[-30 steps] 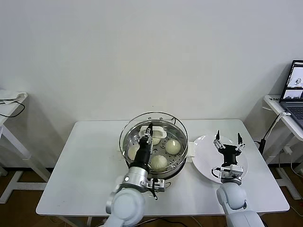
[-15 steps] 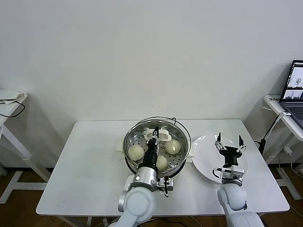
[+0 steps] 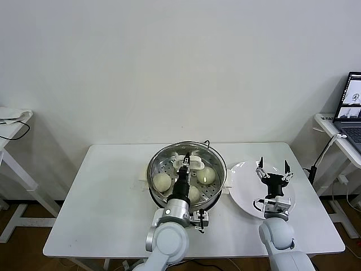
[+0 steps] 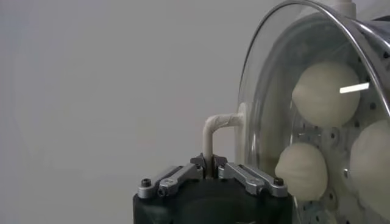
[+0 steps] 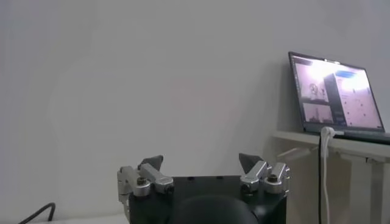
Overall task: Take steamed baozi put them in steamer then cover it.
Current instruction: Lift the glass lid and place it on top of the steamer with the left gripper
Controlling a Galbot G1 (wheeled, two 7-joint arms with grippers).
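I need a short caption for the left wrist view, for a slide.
Left pincer shut on the glass cover's handle, buns visible through it.

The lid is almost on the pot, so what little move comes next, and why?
Probably a slight lowering to seat the lid, then letting go. The left gripper is shut on its handle over the steamer, buns already inside. The right gripper waits open over the plate.

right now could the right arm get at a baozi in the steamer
Probably not. The right gripper hangs open over the white plate, but the glass cover, held by the left gripper, sits over the steamer and shuts off the baozi.
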